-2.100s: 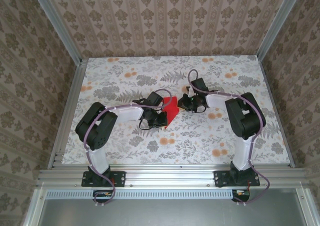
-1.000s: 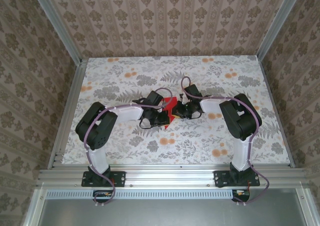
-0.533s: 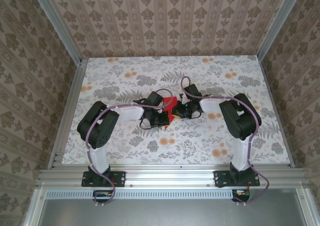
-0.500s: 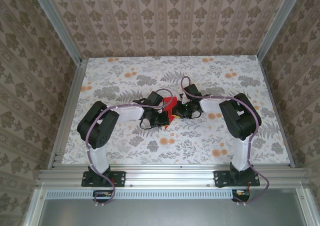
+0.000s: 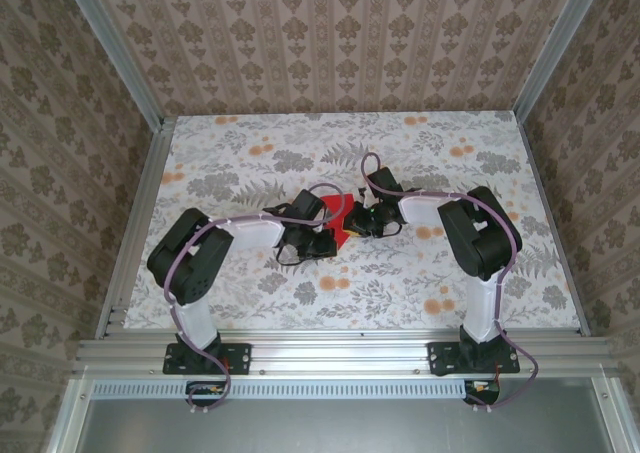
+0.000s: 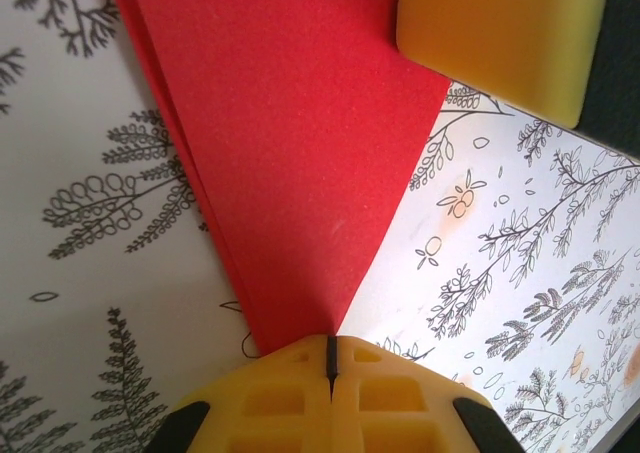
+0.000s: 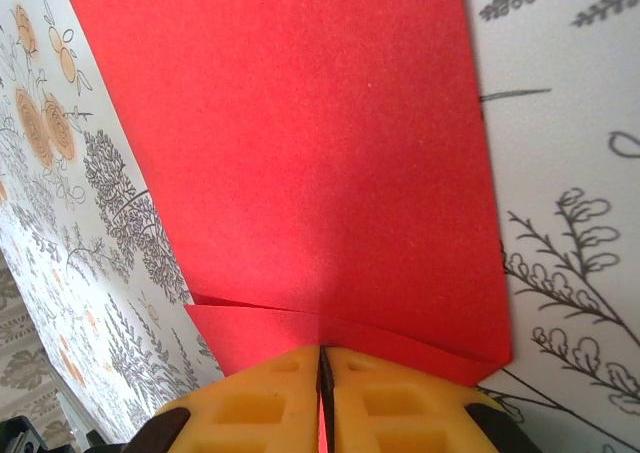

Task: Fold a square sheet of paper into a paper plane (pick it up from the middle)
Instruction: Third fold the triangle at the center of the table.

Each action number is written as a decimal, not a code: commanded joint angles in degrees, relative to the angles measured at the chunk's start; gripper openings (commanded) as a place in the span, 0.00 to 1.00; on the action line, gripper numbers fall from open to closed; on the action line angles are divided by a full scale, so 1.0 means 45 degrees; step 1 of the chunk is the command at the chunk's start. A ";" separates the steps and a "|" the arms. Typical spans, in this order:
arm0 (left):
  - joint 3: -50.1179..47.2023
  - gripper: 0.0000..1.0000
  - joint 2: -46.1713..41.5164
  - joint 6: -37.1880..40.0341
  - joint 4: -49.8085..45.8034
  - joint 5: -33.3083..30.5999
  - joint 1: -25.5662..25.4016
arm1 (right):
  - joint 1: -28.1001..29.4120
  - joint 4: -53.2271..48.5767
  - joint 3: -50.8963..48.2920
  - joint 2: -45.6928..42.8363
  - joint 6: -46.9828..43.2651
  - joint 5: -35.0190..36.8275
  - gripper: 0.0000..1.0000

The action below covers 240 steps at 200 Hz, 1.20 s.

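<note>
The square sheet of paper (image 5: 336,212) is bright red and folded into layers with one pointed end; it sits at the middle of the table between both grippers. In the left wrist view the paper (image 6: 290,143) narrows to a tip that runs into the seam of my left gripper (image 6: 330,345), which is shut on it. My right gripper (image 7: 322,359) is slightly open at the wide layered edge of the paper (image 7: 300,143), with red showing between its fingers. From above, the left gripper (image 5: 330,235) and right gripper (image 5: 353,222) nearly meet. A yellow right fingertip (image 6: 500,33) rests over the paper's right-hand corner.
The floral table (image 5: 250,158) is fenced by aluminium rails (image 5: 135,223) at left, right and front, with patterned walls behind. Both arm bases (image 5: 205,353) stand at the near edge, elbows bent out to each side.
The right gripper has come in from the right and reached the paper. In the last half second the left arm has drawn slightly toward the near side; more red shows.
</note>
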 commanded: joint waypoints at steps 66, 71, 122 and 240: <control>-0.0479 0.03 -0.0422 0.0891 -0.3538 -0.0287 -0.0297 | -0.0057 -0.1404 -0.0182 0.0962 -0.0020 0.1803 0.12; -0.0431 0.03 -0.0441 0.0924 -0.3629 -0.0340 -0.0297 | -0.0057 -0.1395 -0.0192 0.0955 -0.0020 0.1786 0.12; 0.0255 0.03 -0.1717 0.0480 -0.2814 -0.0505 0.0071 | -0.0052 -0.0947 0.0087 0.0446 0.0024 0.1000 0.13; 0.2279 0.41 -0.1398 0.1466 -0.3246 -0.4795 -0.0384 | -0.1406 0.0748 -0.1188 -0.3954 0.0223 0.1688 0.60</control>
